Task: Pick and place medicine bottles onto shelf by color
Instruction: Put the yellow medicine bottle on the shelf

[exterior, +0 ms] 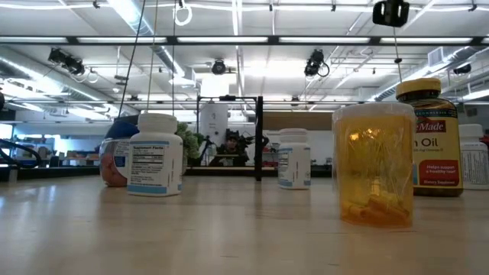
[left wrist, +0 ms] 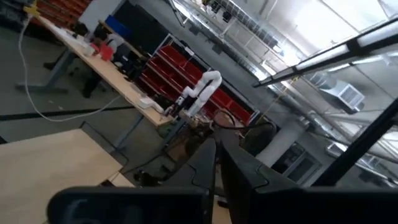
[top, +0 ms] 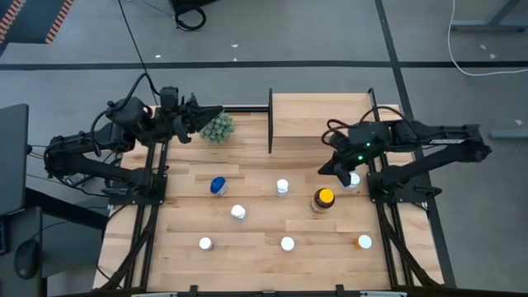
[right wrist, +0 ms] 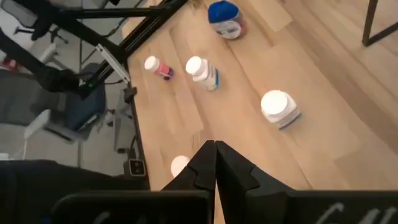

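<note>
Noting both claws pressed together, empty: right gripper (top: 341, 179) near the shelf (top: 318, 115), left gripper (top: 216, 110) beside it; we judge bottles unsorted.

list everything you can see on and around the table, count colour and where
blue bottle: one, blue, table's left-centre
white-capped bottles: five, white caps, spread across the table's middle and front
amber bottle: one, yellow cap, right of centre
orange bottle: one, front right
shelf: one, light wood with black frame, far edge, no bottles on it
green plant: one, far left beside the shelf
table: one, light wooden slats
left hand: shut, empty, raised by the plant
right hand: shut, empty, over a white-capped bottle at right
</note>
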Available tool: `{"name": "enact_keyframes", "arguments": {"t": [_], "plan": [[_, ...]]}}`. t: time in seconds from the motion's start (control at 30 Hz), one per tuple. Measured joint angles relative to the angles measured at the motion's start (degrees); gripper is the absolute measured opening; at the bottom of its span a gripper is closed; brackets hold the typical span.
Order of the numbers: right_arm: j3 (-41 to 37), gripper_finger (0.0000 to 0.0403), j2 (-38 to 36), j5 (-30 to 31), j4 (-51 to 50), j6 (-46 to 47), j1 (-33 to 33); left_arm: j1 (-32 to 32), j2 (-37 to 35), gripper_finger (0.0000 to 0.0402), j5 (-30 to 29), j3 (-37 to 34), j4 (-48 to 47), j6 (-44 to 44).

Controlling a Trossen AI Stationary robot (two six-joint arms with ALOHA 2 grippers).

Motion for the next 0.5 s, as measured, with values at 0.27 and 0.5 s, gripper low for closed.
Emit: {"name": "enact_keyframes", "arguments": {"t": [0.27,0.5], "plan": [[0.29,0.0013,3.10,0.16,1.32,8.49,4.09,-0.02,0.02,0.0096,4.56,-0.01,-2.65,5.76],[0.29,0.0013,3.88,-0.21,0.99,14.35,4.14,0.03,0.02,0.0163,4.53,-0.04,-2.19,12.00]]}}
